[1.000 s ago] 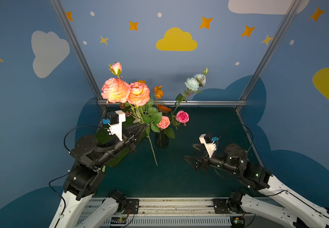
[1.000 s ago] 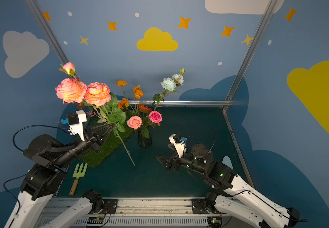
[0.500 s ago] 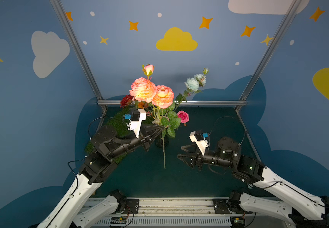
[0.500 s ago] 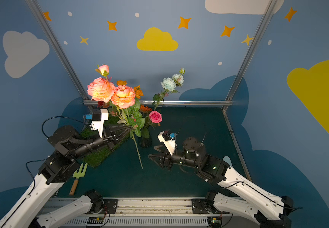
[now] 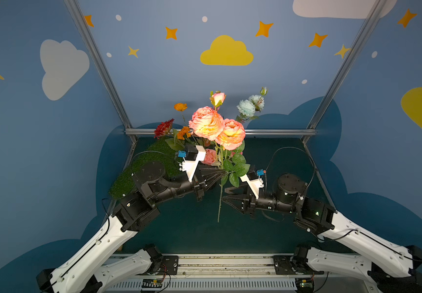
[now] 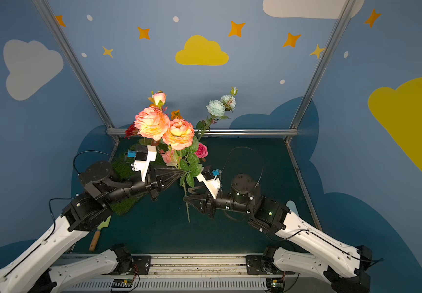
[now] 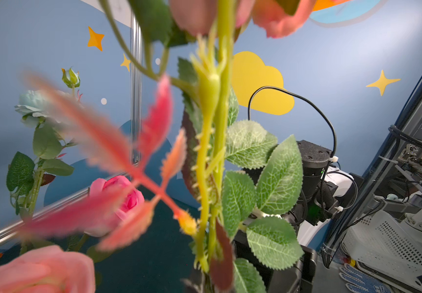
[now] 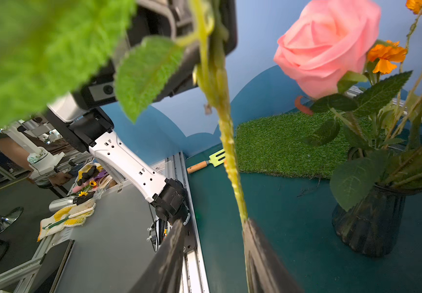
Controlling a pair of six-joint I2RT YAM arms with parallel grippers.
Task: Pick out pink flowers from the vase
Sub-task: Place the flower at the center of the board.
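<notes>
The peach-pink branch (image 5: 206,123) is clear of the vase (image 8: 369,223) and hangs upright in the air above the tabletop (image 5: 179,228). Its bare stem (image 5: 219,203) points down without reaching the surface. My left gripper (image 5: 222,173) has it clamped just beside the leaves (image 5: 240,168), fingers shut on the stem. I judge that high grip is why the heavy blooms sit upright rather than tipping. Lower down, my right gripper (image 8: 213,223) is level with the bare stem. In the right wrist view its fingers (image 8: 260,253) are apart with the stem lying against one of them, so nothing is pinched there yet. I read this as a handover in the making. The pale pink rose (image 8: 326,48) and, as far as I can see, the hot-pink rose (image 6: 201,150) stand in the vase among orange flowers (image 8: 384,55), waiting to be picked.
</notes>
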